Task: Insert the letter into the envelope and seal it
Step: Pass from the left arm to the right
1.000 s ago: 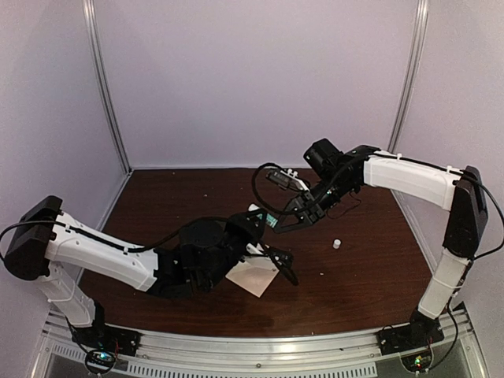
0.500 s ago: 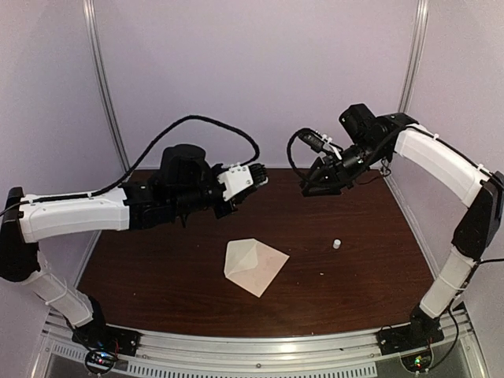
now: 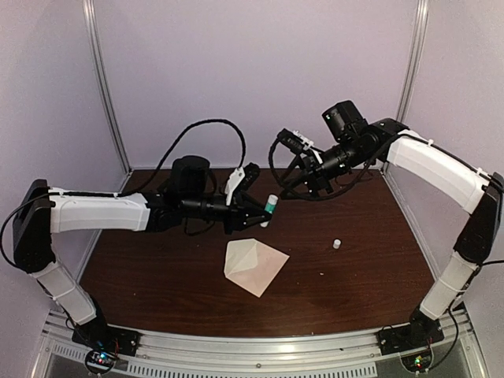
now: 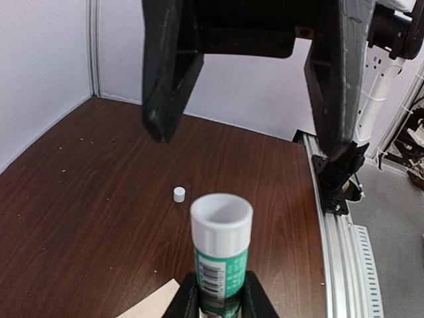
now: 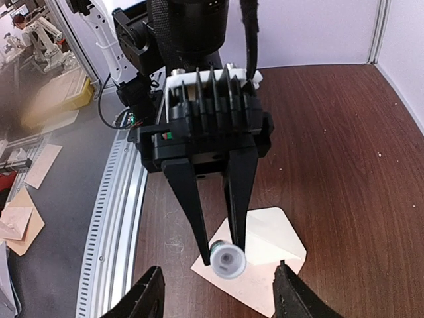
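Observation:
The cream envelope (image 3: 253, 265) lies flat on the brown table, its pointed flap showing; the right wrist view has it as envelope (image 5: 275, 238) below both grippers. The letter is hidden. My left gripper (image 3: 264, 214) is shut on a green glue stick (image 3: 271, 206) with a white end, held in the air above the envelope. In the left wrist view the glue stick (image 4: 220, 245) stands between the left gripper's (image 4: 220, 297) fingers. My right gripper (image 3: 285, 189) hangs open just beyond the stick's white end, apart from it. Its black fingers (image 4: 162, 79) frame the stick from above.
A small white cap (image 3: 336, 244) sits on the table right of the envelope, also seen as cap (image 4: 179, 193). Aluminium rails (image 3: 260, 346) run along the near edge. Pale walls and posts close the back and sides.
The right gripper rose from low over the envelope. The left arm then swung the glue stick to mid-table, and the right gripper came leftward to face it and opened wider.

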Controlling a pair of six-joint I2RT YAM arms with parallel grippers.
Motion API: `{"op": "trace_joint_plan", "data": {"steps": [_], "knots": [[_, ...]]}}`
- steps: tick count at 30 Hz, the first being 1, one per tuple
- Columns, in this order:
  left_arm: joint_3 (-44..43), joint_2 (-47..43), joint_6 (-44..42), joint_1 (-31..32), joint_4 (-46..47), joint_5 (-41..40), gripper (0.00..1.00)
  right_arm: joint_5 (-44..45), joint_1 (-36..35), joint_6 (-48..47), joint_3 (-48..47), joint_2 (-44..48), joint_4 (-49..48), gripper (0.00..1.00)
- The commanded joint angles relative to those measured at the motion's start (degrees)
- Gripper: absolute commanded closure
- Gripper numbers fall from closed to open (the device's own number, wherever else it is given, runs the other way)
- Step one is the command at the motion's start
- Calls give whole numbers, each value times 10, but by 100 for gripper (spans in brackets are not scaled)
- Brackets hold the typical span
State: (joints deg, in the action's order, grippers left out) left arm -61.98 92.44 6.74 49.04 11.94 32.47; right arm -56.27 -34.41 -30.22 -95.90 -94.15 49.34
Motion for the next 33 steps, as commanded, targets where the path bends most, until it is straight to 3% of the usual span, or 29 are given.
{"op": "trace_joint_plan", "data": {"steps": [1, 10, 14, 22, 33], "knots": [[15, 4, 70, -4, 89, 60, 91, -8, -16, 26, -45, -42, -5, 44], [17, -5, 70, -4, 91, 63, 90, -34, -24, 36, -29, -56, 7, 49], [17, -6, 73, -3, 92, 62, 90, -40, -26, 42, -22, -57, 4, 57], [20, -9, 77, -5, 96, 52, 90, -40, -38, 39, -18, -60, 11, 59], [27, -17, 79, -11, 101, 37, 90, -36, -44, 45, -17, -64, 10, 84]]}}
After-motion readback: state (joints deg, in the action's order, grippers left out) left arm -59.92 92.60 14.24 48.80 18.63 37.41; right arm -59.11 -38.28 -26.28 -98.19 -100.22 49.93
